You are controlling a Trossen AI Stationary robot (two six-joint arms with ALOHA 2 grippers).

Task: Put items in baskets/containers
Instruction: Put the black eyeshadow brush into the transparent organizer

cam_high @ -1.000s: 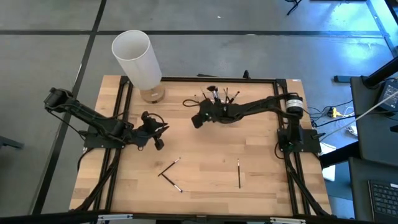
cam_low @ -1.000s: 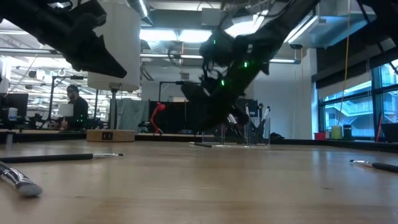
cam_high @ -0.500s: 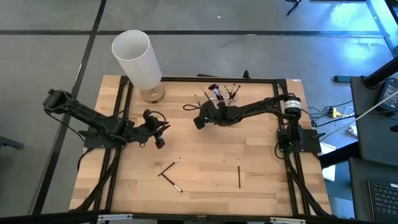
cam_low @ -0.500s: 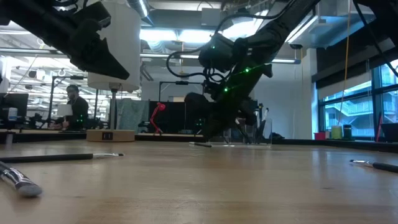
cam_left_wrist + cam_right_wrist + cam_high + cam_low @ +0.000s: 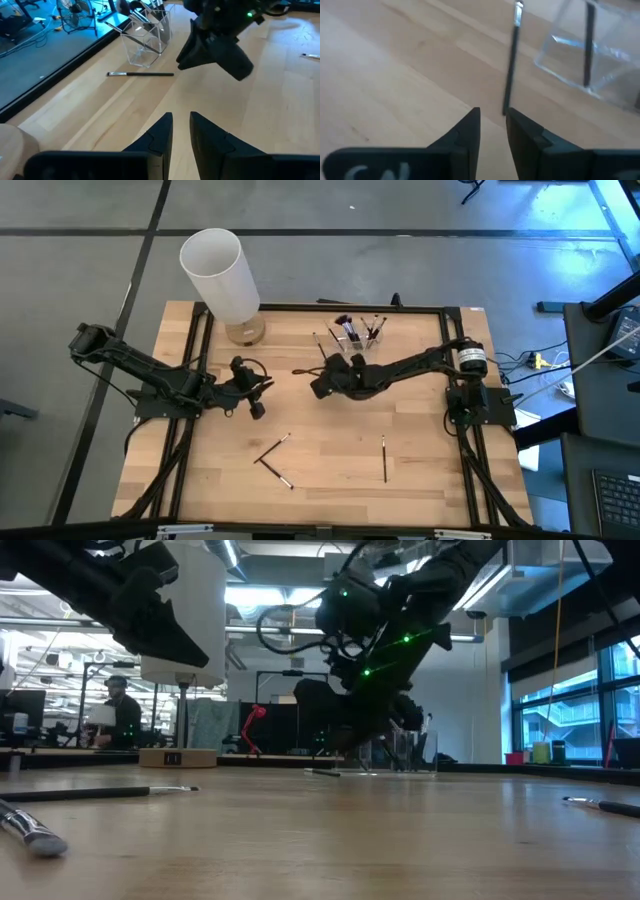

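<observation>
- My right claw: fingers slightly apart, empty, hovering low over the tabletop.
- Loose brush lies flat just ahead, long axis running straight away from my claw; clear organizer just beyond, beside its far end.
- Since a second ago: claw pulled back from organizer, fingers parted.
- Left claw waits farther off, narrow gap.
</observation>
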